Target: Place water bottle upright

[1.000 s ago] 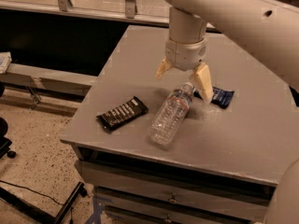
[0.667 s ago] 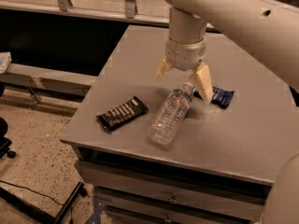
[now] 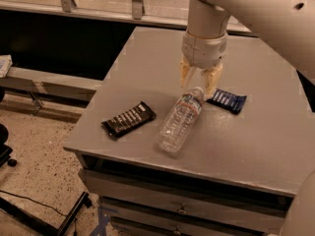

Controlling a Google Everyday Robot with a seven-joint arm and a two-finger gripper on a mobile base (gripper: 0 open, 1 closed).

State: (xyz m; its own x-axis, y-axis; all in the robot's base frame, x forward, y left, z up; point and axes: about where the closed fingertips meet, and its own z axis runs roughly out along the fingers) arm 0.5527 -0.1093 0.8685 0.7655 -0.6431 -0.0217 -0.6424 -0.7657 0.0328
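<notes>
Bottle [image 3: 180, 121] lies on its side on the table [image 3: 256, 146], near the middle of the flat, matte grey top. Clear ribbed plastic, with a white cap and a narrow band of label at the neck. The cap end points away toward the gripper and the base toward the front edge.

Gripper [image 3: 198, 81] hangs straight down from a smooth, pale, rounded arm [image 3: 256, 9], right above the cap. Its two tan fingers [image 3: 185, 74] stand apart with a plain gap between them; whether they touch the cap, cannot tell.

Black bar [image 3: 129, 120], a flat glossy wrapper with white print, lies left of the bottle, apart from it. Blue bar [image 3: 226, 100] lies just right of the neck, behind the right finger.

Drawer fronts [image 3: 182, 200] sit below the top.
</notes>
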